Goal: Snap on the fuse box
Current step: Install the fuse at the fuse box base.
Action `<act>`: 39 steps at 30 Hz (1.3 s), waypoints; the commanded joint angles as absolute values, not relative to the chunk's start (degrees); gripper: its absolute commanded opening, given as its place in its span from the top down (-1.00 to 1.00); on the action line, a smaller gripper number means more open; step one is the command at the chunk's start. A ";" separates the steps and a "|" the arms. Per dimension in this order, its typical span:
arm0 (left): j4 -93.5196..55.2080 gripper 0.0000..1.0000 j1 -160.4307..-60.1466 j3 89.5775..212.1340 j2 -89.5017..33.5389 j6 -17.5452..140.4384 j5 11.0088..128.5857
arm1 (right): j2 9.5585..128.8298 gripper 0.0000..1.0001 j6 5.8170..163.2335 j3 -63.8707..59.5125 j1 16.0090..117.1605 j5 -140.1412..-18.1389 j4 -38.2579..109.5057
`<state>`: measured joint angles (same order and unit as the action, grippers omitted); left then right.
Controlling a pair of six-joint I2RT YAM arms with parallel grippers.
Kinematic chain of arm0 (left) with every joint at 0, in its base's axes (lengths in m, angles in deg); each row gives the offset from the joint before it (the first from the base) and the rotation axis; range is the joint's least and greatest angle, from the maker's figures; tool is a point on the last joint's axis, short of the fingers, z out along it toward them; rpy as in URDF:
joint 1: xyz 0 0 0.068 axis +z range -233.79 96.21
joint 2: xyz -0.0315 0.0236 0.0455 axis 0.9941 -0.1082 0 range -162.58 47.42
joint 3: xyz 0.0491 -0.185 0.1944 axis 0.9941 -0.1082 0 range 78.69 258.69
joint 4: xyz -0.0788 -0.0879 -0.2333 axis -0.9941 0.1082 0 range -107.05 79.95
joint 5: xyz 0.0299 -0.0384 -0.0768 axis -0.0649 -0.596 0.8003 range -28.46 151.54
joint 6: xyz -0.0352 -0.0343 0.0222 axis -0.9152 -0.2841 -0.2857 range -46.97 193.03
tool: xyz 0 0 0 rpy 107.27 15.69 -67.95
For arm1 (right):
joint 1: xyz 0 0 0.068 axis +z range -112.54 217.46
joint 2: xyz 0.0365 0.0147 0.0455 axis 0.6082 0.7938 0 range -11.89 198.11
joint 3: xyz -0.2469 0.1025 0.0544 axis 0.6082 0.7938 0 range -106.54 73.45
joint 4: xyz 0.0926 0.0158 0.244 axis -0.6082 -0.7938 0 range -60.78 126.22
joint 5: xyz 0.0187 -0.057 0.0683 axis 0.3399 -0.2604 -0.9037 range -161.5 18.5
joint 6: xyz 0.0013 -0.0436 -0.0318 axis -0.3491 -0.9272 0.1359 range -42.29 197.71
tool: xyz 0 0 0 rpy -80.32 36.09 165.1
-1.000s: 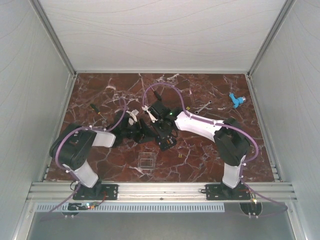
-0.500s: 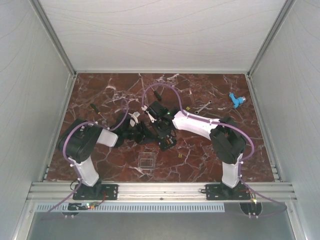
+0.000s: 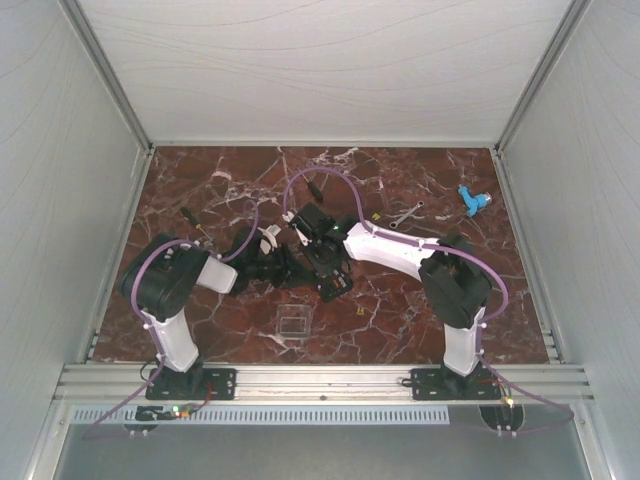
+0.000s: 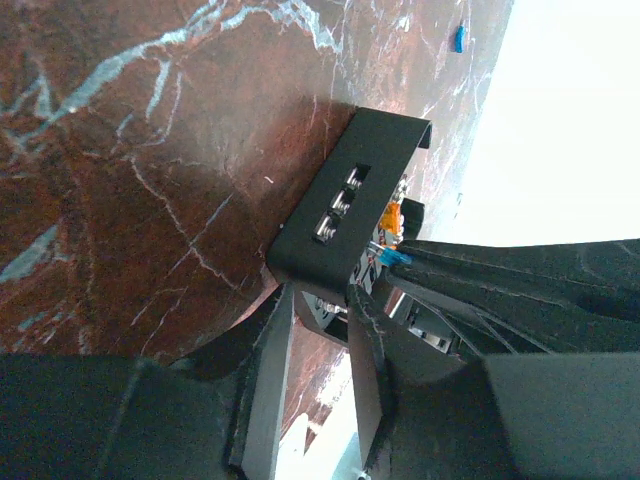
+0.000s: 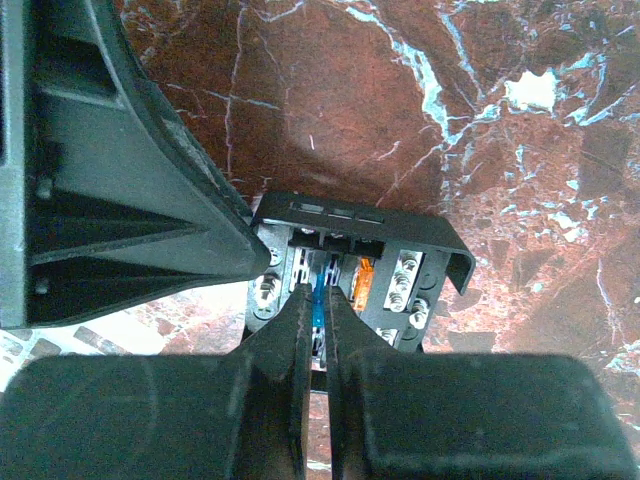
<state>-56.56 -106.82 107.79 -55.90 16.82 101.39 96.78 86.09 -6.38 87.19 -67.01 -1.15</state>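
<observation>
The fuse box (image 3: 335,283) is a small black box lying on the marble table, its slotted face with screws and an orange fuse (image 5: 363,278) open to the right wrist view (image 5: 400,235). My right gripper (image 5: 318,300) is shut on a thin blue fuse (image 5: 319,288) and holds it at a middle slot of the box. My left gripper (image 4: 318,315) grips the box's near edge (image 4: 340,205) from the left, one finger on each side of the wall. In the top view both grippers, left (image 3: 290,268) and right (image 3: 325,262), meet at the box.
A clear square lid (image 3: 292,323) lies on the table near the front, between the arms. A black screwdriver (image 3: 195,222) lies at the left. A small wrench (image 3: 405,214) and a blue part (image 3: 473,200) lie at the back right.
My left arm's elbow has swung right and up toward its base while its gripper stays at the box. My right gripper has stayed in place over the box.
</observation>
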 commanded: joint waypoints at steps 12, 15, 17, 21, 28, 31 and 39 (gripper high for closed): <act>-60.06 0.45 -106.64 108.42 -57.00 16.14 101.61 | 97.40 1.00 86.91 -7.68 87.50 -65.90 -1.98; -60.41 0.45 -106.64 108.26 -57.02 15.90 101.79 | 97.85 1.00 87.07 -7.58 87.54 -66.31 -1.79; -60.43 0.46 -106.64 108.22 -57.05 15.90 101.83 | 98.17 1.00 87.11 -7.42 87.55 -66.56 -1.69; -60.58 0.46 -106.64 108.13 -56.93 15.81 101.80 | 98.62 1.00 87.08 -7.25 87.51 -66.31 -1.67; -60.81 0.46 -106.64 107.96 -56.74 15.63 101.84 | 99.68 1.00 87.29 -6.66 87.64 -65.63 -1.15; -60.90 0.47 -106.64 107.81 -56.67 15.47 101.79 | 100.12 1.00 87.86 -6.44 87.62 -64.88 -0.63; -61.17 0.47 -106.64 107.60 -56.46 15.28 101.91 | 98.93 0.86 89.12 -5.90 87.64 -63.63 -0.27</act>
